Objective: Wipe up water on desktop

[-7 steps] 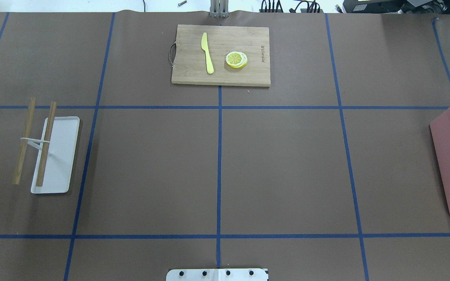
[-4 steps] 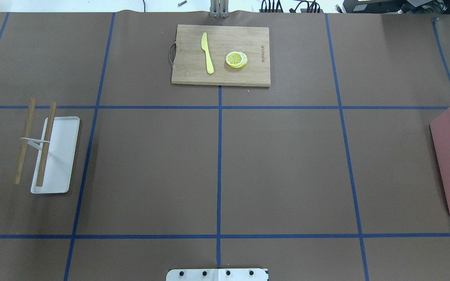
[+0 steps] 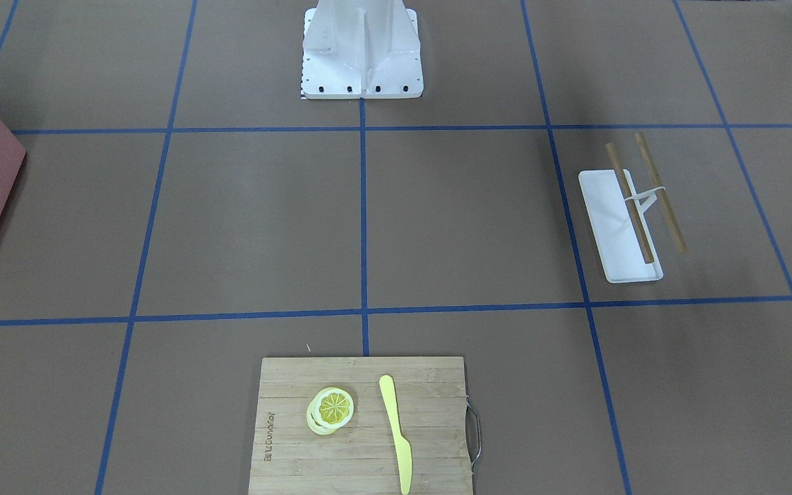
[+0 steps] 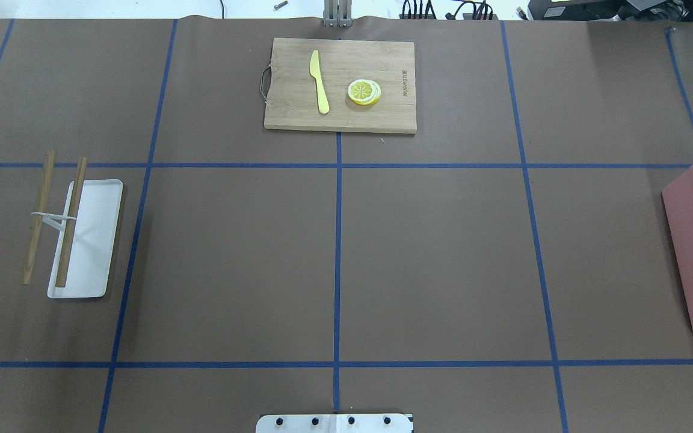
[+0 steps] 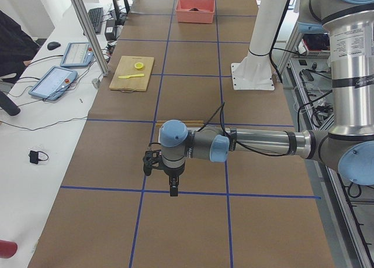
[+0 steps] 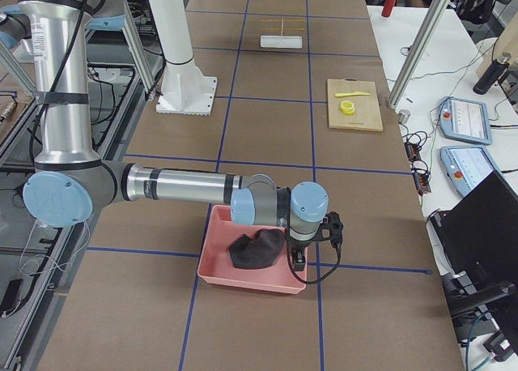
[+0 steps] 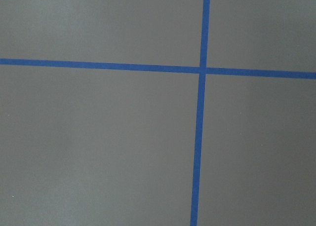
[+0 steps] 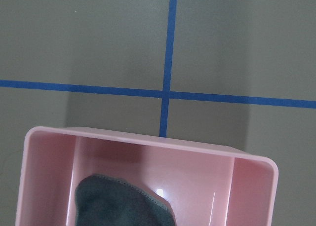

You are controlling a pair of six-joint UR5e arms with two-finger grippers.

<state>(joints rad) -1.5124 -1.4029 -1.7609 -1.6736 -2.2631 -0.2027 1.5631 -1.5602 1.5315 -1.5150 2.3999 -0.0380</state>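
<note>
The desktop [image 4: 443, 258] is a flat brown top crossed by blue tape lines; I see no water on it in any view. A dark grey cloth [image 8: 123, 201] lies in a pink bin [image 8: 148, 152] at the table's right end. My right gripper [image 6: 299, 262] hangs over that bin beside the cloth [image 6: 255, 249]. My left gripper [image 5: 173, 191] hangs above the bare desktop near a tape crossing [image 7: 201, 70]. Both grippers show only in the side views, so I cannot tell whether they are open or shut.
A bamboo cutting board [image 4: 340, 120] with a yellow knife [image 4: 319, 81] and lemon slices [image 4: 364, 92] lies at the far middle. A white tray [image 4: 97, 240] with two wooden sticks [image 4: 71, 222] lies at the left. The robot's base plate [image 4: 334, 423] is at the near edge.
The dark shape inside the pink bin at the overhead view's right edge has not shifted. Only my grippers have moved a little.
</note>
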